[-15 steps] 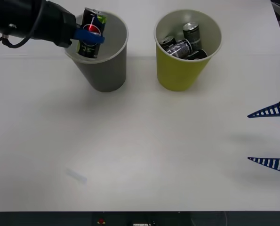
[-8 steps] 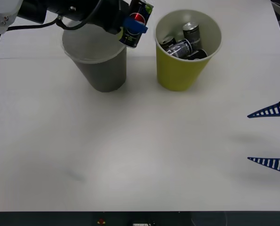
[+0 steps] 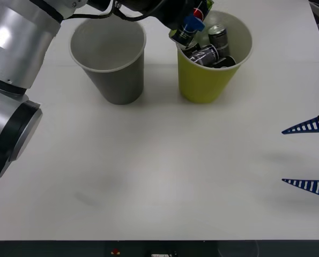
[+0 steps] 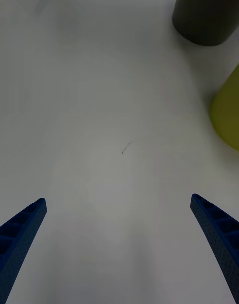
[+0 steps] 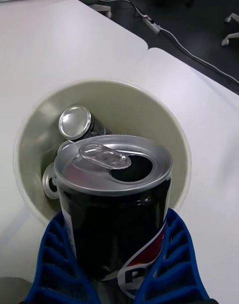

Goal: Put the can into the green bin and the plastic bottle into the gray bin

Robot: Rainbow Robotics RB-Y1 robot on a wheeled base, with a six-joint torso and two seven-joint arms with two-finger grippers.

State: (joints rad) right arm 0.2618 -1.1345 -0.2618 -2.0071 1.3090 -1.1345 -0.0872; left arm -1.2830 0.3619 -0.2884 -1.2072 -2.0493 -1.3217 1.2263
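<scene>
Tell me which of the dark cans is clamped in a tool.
The can at the green bin's rim, tilted, clamped by the left tool. The other cans lie loose inside.

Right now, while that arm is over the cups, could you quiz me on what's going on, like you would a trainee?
1. True or false: the left gripper is shut on the can.
2. Which bin is the can over: A) the gray bin, B) the green bin?
3. Fill in: the right gripper, at the table's right edge, is ____.

Key: 1 true; 2 B; 3 open.
</scene>
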